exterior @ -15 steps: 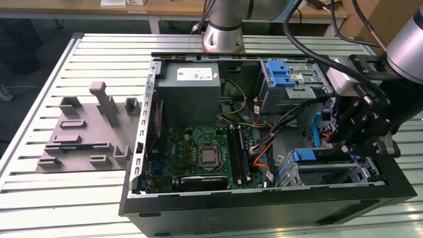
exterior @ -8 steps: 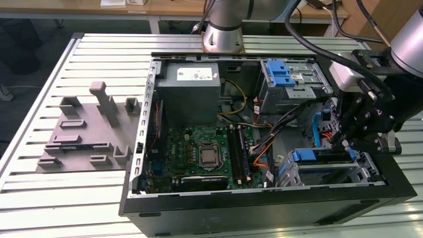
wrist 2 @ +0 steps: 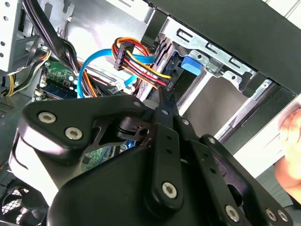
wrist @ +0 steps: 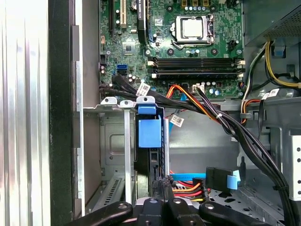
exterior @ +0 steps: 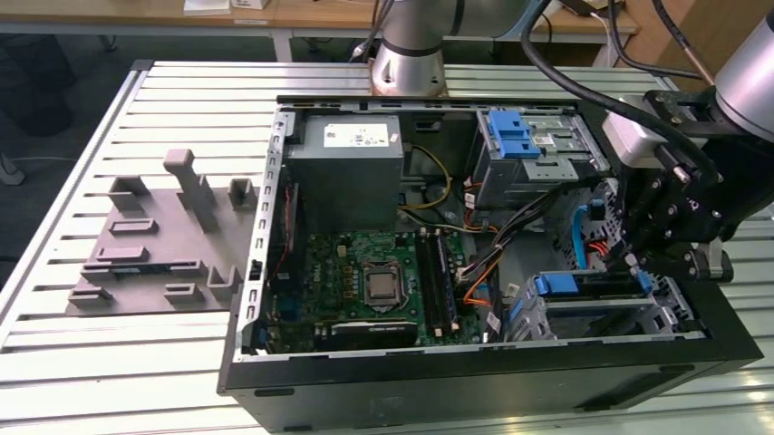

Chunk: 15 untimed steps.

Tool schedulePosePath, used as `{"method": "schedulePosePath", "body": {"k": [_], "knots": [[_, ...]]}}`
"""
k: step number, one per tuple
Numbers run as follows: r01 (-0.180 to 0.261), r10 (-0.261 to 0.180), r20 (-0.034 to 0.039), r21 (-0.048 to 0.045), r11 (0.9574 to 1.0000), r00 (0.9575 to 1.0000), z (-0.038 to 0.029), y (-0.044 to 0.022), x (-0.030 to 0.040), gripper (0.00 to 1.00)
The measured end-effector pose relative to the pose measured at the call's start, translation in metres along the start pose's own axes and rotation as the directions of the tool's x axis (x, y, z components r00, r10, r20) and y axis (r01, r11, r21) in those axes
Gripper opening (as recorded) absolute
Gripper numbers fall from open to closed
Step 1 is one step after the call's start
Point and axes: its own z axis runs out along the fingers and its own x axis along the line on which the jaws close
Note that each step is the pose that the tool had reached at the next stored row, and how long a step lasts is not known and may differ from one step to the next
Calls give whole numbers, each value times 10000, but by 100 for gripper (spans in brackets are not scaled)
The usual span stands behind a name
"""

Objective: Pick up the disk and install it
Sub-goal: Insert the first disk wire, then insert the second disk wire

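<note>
Slatted tabletop carries the open computer case, and the pincer reaches into its corner at the drive cage. The disk sits edge-on in that cage, straight ahead of the tips, probably so it can slide along its rails. The pincer looks clenched with nothing between the fingers. The first wrist view shows the slot; the exterior view shows where it sits in the case.

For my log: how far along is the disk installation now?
The disk stands on edge inside the drive cage, its blue tab showing, so pick-up looks done. The hand is at the disk's end beside the cables. Whether it is fully seated, I cannot tell.
</note>
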Motion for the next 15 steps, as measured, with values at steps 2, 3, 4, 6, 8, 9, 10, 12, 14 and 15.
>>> {"method": "schedulePosePath", "body": {"k": [2,3,4,6,8,9,10,12,14,15], "knots": [[0,0,1,0,10000,10000,0,0,0,11],[0,0,1,0,10000,10000,0,0,0,11],[0,0,1,0,10000,10000,0,0,0,11],[0,0,2,0,10000,10000,0,0,0,11],[0,0,2,0,10000,10000,0,0,0,11],[0,0,1,0,10000,10000,0,0,0,11],[0,0,2,0,10000,10000,0,0,0,11],[1,-1,2,0,10000,10000,0,2,0,11],[0,0,2,0,10000,10000,0,11,1,11],[1,-1,2,0,10000,10000,0,23,0,11]]}}
